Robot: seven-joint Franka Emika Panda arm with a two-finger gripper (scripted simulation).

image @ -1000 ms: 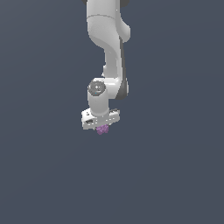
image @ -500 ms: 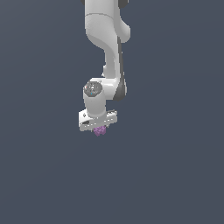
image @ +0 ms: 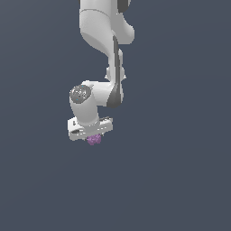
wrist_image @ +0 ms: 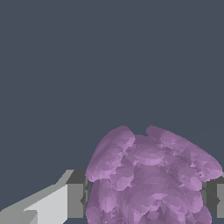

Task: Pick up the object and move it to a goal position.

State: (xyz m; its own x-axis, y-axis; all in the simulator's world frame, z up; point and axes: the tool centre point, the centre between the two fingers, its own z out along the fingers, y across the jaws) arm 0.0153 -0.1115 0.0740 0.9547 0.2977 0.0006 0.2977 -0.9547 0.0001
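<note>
Purple cluster pinched under the white arm, against plain slate-grey.

The gripper [image: 93, 136] was clamped on the bumpy light-purple cluster [image: 94, 140], whose upper part was hidden behind the hand in the exterior view. In the wrist view the cluster [wrist_image: 148, 179] was cut off at the frame edge, a finger [wrist_image: 75, 200] touching each side. The grey backdrop [image: 180, 180] showed no edge, floor or wall.

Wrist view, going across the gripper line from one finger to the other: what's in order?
One gripper finger pad → light-purple grape-like cluster filling the gap → other finger pad at the frame edge. The cluster sits between both pads, so the gripper is shut on it.
</note>
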